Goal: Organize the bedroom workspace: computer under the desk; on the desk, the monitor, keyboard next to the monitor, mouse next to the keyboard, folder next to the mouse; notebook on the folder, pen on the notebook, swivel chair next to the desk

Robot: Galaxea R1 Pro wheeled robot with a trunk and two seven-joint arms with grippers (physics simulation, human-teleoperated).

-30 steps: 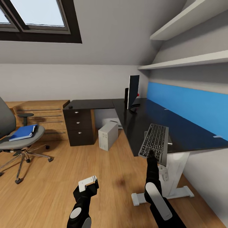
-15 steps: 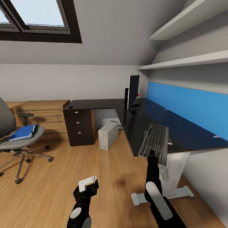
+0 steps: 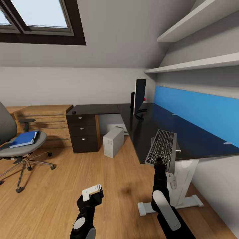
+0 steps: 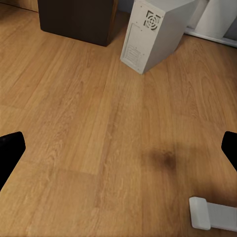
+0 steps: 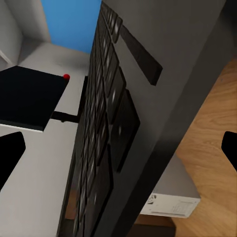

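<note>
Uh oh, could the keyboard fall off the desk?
It might. The keyboard sits at the front edge of the desk, its near end poking past the edge, right at the right hand. A clumsy pull could tip it onto the floor. A hard push might slide it toward the monitor. The blue folder lies on the chair, so rolling the chair could shake it off.

An attic bedroom study: skylight (image 3: 39, 16), sloped ceiling, desk (image 3: 99, 109), swivel chair (image 3: 20, 146), wooden chest (image 3: 46, 116).
</note>
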